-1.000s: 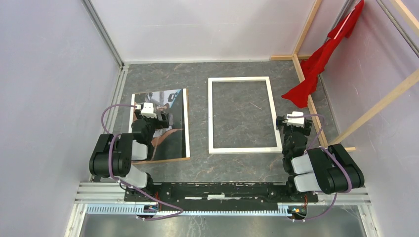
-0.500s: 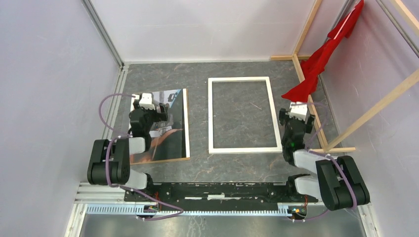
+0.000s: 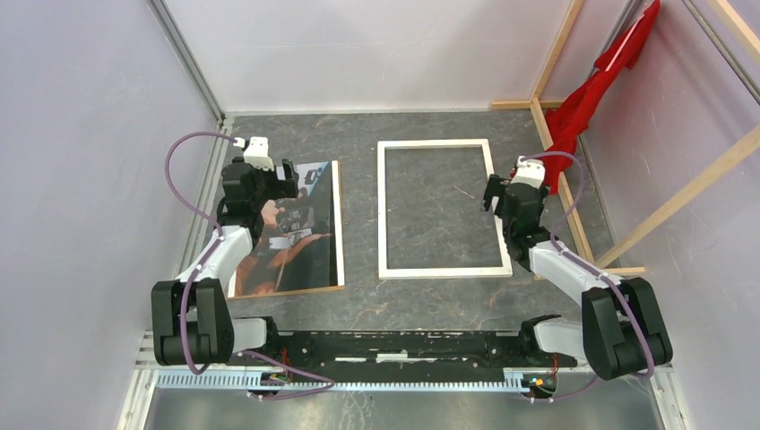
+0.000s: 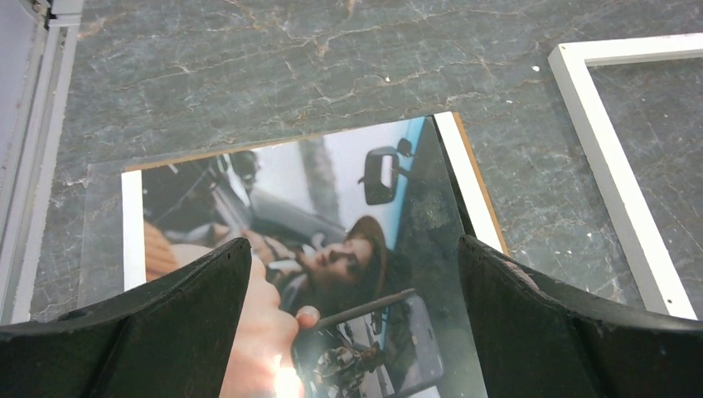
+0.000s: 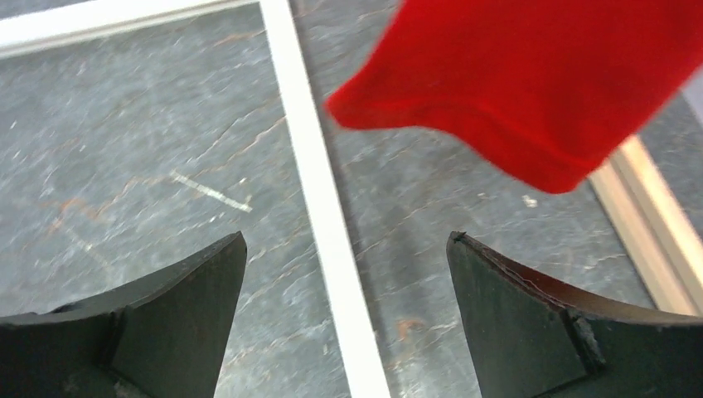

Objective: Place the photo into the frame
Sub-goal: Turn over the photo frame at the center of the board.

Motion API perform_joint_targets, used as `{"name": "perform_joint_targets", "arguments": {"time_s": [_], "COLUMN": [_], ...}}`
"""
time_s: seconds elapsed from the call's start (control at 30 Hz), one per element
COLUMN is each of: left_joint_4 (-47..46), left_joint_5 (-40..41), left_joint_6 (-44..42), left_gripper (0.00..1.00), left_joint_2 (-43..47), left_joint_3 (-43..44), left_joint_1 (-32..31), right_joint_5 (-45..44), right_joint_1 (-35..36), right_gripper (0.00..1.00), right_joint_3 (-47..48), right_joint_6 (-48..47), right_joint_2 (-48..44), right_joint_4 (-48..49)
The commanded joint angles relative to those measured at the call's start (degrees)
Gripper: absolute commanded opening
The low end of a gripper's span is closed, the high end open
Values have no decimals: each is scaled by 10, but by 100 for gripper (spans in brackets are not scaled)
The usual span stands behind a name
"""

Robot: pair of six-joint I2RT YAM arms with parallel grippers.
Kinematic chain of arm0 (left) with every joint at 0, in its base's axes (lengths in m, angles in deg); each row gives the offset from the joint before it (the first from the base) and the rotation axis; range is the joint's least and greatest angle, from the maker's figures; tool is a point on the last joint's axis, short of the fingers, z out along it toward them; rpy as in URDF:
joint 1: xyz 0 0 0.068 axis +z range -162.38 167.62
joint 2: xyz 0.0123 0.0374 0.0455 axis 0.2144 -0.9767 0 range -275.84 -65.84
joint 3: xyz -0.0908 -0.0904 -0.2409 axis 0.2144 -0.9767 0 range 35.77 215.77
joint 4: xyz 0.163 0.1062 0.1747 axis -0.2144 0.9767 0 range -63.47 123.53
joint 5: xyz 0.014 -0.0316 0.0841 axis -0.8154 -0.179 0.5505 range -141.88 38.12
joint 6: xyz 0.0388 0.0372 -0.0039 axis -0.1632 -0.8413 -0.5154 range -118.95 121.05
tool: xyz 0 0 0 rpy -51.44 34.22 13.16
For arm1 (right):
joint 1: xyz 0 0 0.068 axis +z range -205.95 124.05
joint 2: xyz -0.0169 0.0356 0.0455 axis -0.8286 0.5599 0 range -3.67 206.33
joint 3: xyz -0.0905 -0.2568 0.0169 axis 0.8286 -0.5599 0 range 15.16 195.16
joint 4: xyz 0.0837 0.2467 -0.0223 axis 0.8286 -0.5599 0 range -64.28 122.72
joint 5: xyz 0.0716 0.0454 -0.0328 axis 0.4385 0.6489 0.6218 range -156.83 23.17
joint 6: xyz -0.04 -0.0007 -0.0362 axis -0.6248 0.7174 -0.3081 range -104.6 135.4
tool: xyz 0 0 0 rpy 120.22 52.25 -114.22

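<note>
The left gripper [image 4: 352, 269] is spread wide with nothing between its fingers, hovering over the upper part of the photo [image 4: 332, 215]. In the top view the photo lies flat, picture side up, left of centre on the grey marbled table [image 4: 249, 66]. It rests on a brown backing board [image 4: 479, 178] whose edge shows along its right and top sides. A clear sheet [image 4: 99, 232] seems to lie over the photo, slightly skewed, though that is hard to tell. The right gripper [image 5: 346, 249] is also wide open and empty. It is poised above the right-hand border of the frame [image 5: 307, 141], with one finger on each side of that strip and not touching it. The frame lies white side up at the centre of the top view, well apart from the photo, with bare table showing inside it. A red cloth [image 5: 530, 75] hangs just beyond the frame's right border, above a wooden beam [image 5: 647, 215] on the table.
</note>
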Motion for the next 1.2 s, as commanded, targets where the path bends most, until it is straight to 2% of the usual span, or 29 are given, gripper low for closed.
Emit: {"name": "perform_joint_targets", "arguments": {"time_s": [0.0,0.1,0.27,0.5,0.73,1.17], "left_joint_4": [44,68,107,164,208,258], "left_joint_5": [-38,-48,-26,-27,-33,-51], "left_joint_6": [-2,6,1,-2,-8,-26], "left_gripper": [100,100,100,100,100,100], "left_joint_2": [26,23,11,-20,-17,-12], "left_joint_3": [5,25,68,102,115,127], "left_joint_1": [4,4,4,5,5,5], "right_joint_5": [37,12,-60,-118,-143,-84], "right_joint_1": [33,90,224,365,417,418], "right_gripper": [98,98,98,98,95,81], "right_joint_3": [15,31,179,297,451,474], "right_joint_6": [-18,-41,-37,12,52,115], "right_joint_2": [-4,7,127,244,378,458], "right_joint_4": [-15,-14,-123,-157,-258,-273]}}
